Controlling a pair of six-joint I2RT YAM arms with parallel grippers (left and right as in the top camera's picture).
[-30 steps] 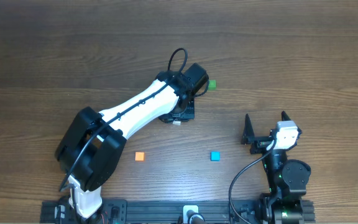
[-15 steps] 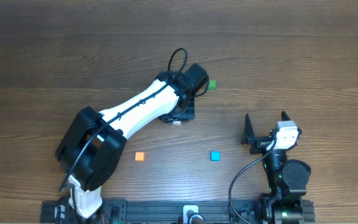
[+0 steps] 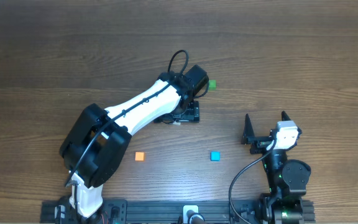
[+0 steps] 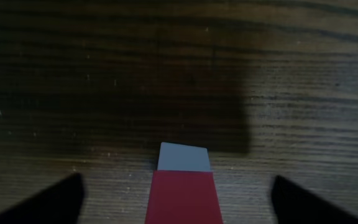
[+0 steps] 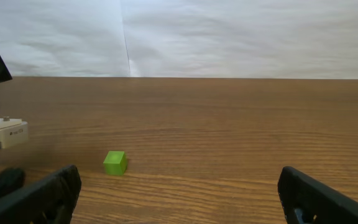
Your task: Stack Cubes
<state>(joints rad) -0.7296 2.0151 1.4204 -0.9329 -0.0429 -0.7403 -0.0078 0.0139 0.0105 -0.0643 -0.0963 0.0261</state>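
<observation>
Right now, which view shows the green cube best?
The right wrist view: the green cube stands whole and unblocked on the table. The top view shows it small, close against the left arm. The left wrist view looks at a red block instead.

Red cube (image 4: pixel 183 196), partly cropped.
</observation>
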